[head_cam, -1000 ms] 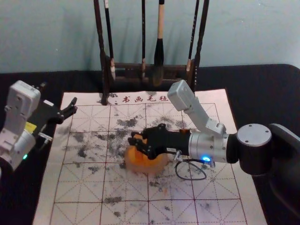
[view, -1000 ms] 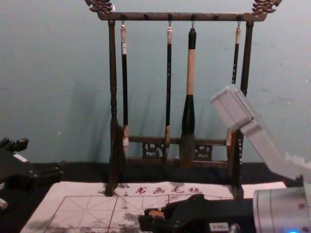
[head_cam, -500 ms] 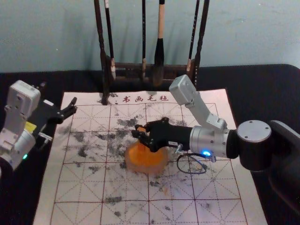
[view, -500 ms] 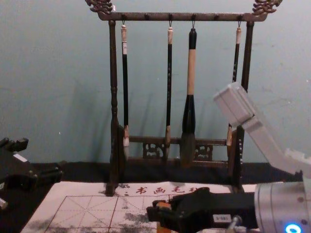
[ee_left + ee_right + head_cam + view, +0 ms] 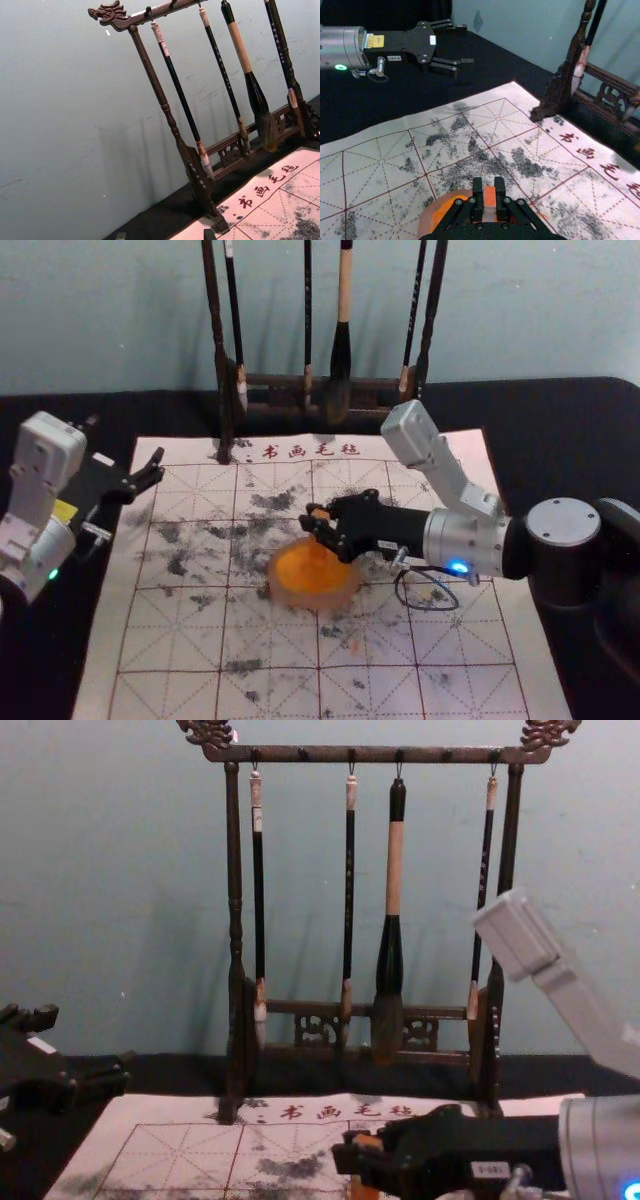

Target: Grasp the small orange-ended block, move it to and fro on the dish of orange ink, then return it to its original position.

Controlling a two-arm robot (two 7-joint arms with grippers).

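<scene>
In the head view, my right gripper [image 5: 314,522] is over the far edge of the orange ink dish [image 5: 346,598], shut on the small orange-ended block [image 5: 320,512]. The right wrist view has the block [image 5: 489,196] upright between the fingertips of the right gripper [image 5: 489,188], with the dish [image 5: 427,220] beside and below. From the chest view, the block [image 5: 364,1184] points downward from the fingers; whether it touches the dish cannot be told. The left gripper [image 5: 153,467] stays parked and open at the mat's far left corner; the left wrist view catches the tips of that gripper [image 5: 165,235].
A gridded, ink-stained mat [image 5: 420,640] lies on the black table [image 5: 570,430]. Behind it stands a dark wooden rack [image 5: 232,900] with brushes hanging, among them a thick one [image 5: 390,950]. The right arm reaches across the mat's right side.
My right gripper has gone back and then rightward with the block from over the dish's middle to its far right side, uncovering more of the orange ink. The left arm has kept still.
</scene>
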